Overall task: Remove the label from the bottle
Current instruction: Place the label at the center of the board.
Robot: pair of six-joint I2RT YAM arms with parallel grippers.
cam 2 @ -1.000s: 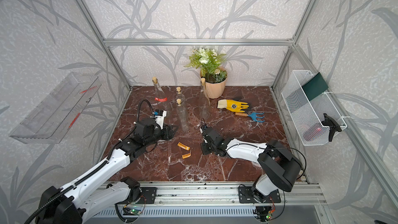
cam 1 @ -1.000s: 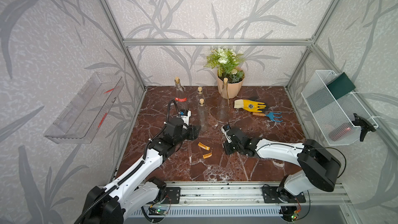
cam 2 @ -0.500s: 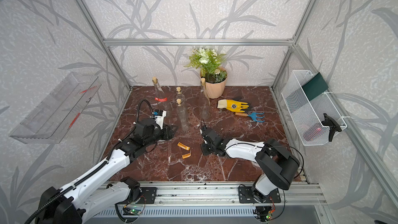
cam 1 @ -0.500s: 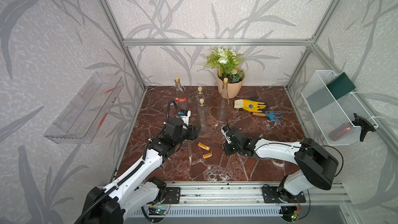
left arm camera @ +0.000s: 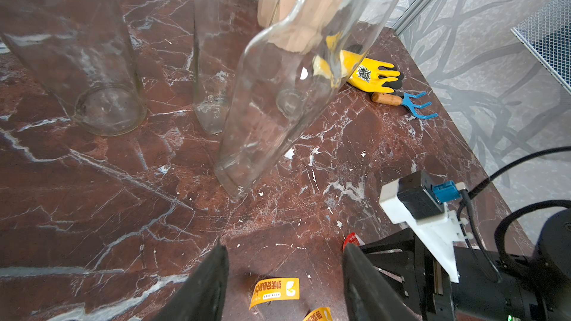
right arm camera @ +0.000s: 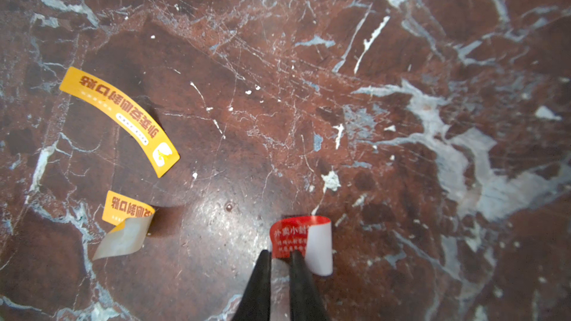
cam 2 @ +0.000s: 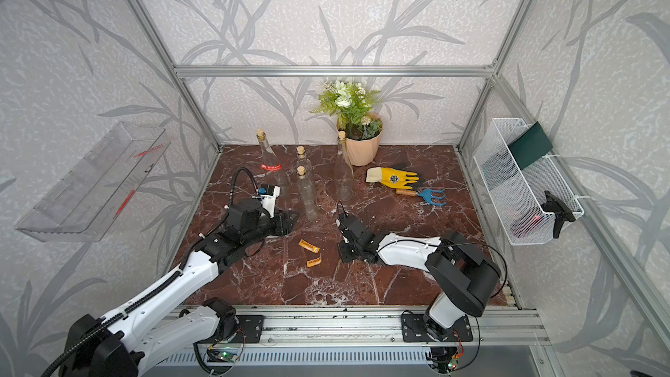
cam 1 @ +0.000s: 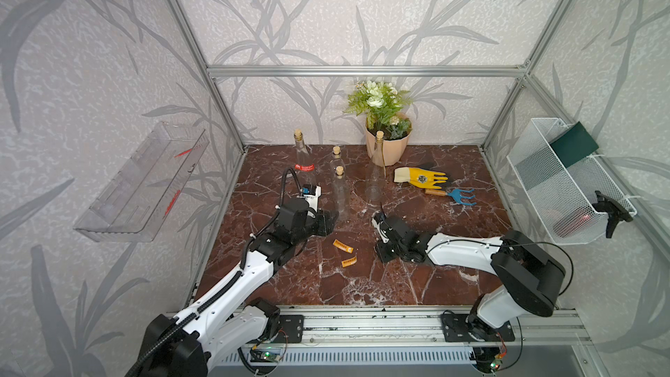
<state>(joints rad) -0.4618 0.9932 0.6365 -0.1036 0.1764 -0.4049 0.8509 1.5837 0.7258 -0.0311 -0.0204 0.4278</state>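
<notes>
Hovering low over the red-brown marble surface (right arm camera: pixel 401 41), the right gripper (right arm camera: pixel 280 256) has its black fingers (right arm camera: pixel 259 282) a narrow slit apart, with the curled red paper label (right arm camera: pixel 290 233) touching their tips, in front of the front clear corked glass bottle (cam 1: pixel 340 194) and free of it. Its white backing, likely tacky, could cling to a finger and lift away with the arm instead of dropping. The left gripper (left arm camera: pixel 283 247), fingers wide apart and empty, points at that bottle's base; a forward nudge could topple it.
</notes>
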